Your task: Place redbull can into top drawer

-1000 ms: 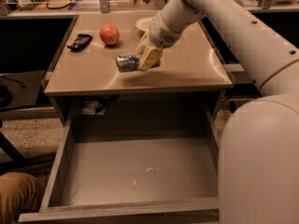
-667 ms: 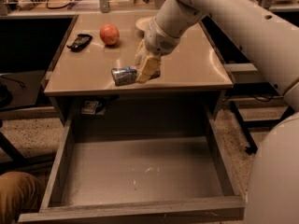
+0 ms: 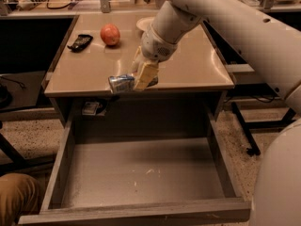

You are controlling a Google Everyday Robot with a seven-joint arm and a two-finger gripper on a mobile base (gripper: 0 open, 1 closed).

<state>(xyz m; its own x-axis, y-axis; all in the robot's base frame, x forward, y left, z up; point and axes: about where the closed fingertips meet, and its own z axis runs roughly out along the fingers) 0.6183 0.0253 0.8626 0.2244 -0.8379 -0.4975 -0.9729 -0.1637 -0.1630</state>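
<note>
The redbull can point(image 3: 120, 83) is a slim silver and blue can, held on its side by my gripper point(image 3: 141, 77), whose yellowish fingers point(image 3: 145, 75) are shut on its right part. Can and gripper hang over the front edge of the tan desk top point(image 3: 94, 74). The top drawer point(image 3: 141, 175) stands pulled wide open below, its grey scuffed floor bare, with low side walls and a plain front panel point(image 3: 136, 214). The can is above the drawer's back part, well over its floor.
An orange-red apple point(image 3: 110, 34) and a black device point(image 3: 80, 42) lie at the desk's back left, a white dish point(image 3: 144, 23) behind the arm. My white arm point(image 3: 244, 36) fills the right side. A brown object point(image 3: 16, 199) is at the lower left.
My gripper has carried the can forward from the middle of the desk top to its front edge, closer to the open drawer. The drawer and apple have not moved.
</note>
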